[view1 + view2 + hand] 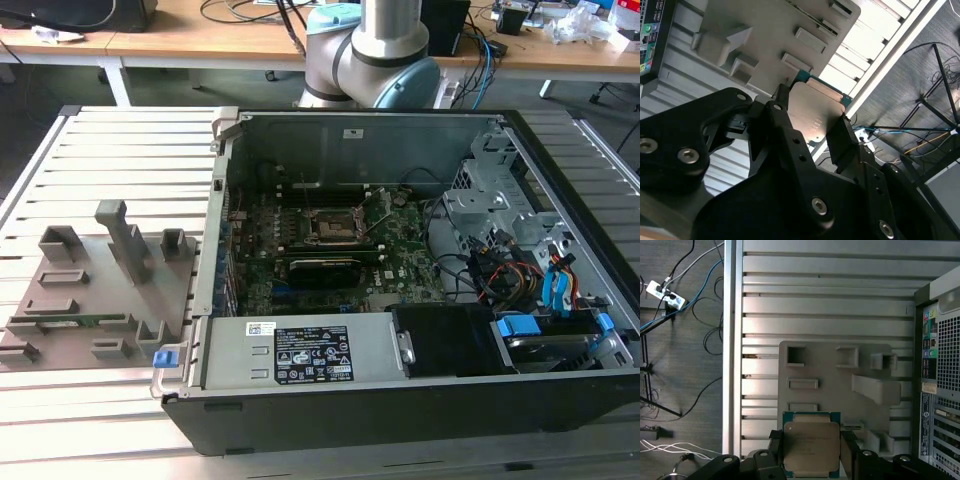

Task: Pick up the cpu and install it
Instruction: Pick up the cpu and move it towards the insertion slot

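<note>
An open computer case (420, 410) lies on a slatted table (120, 140) in the exterior view. Its motherboard faces up, so the dark socket (335, 225) at the board's middle can be reached from above. A grey tray (60, 300) sits just beside the case on the exterior view's left. The arm (375, 50) rises from the far side of the table.

In the first wrist view, the gripper (812, 440) is clenched on the cpu (811, 452). Its black fingers (847, 445) press two opposite edges, which keeps the chip flat with its metal top towards the camera. The chip hangs above the tray (830, 370) and appears lifted clear of it. The case (940, 390) stands off to one side.

The second wrist view looks along the fingers (840, 142) and shows the same edge grip. The cpu (812, 112) sits level between them, over the tray's (765, 20) near end. The chip appears to be picked up, while the install at the socket is not yet done.
</note>
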Controlling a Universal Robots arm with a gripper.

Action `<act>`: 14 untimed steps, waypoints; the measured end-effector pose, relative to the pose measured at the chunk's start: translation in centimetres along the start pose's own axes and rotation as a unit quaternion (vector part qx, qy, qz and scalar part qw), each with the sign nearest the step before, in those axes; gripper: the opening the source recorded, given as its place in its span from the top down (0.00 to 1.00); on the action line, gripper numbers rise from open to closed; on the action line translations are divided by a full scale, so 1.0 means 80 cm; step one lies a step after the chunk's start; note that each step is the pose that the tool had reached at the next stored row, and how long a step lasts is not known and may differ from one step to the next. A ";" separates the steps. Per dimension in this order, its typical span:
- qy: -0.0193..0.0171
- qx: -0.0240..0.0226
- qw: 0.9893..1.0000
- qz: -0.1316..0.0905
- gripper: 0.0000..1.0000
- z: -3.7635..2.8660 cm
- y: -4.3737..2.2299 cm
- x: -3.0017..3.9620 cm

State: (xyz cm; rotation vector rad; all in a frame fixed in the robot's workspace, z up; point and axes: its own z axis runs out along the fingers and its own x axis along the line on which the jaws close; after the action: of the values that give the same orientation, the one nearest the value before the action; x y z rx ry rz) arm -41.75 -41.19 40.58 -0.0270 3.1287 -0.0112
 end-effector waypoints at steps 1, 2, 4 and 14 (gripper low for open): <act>0.000 0.000 1.000 0.000 0.45 -0.0001 0.0000 0.0000; 0.000 0.000 1.000 0.000 0.45 -0.0001 0.0000 0.0000; 0.000 0.000 1.000 0.000 0.45 -0.0002 0.0000 -0.0023; 0.000 0.001 1.000 0.000 0.45 0.0008 -0.0012 -0.0724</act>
State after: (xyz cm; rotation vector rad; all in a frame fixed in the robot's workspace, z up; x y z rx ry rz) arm -35.96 -41.18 40.58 -0.0267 3.1288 -0.0158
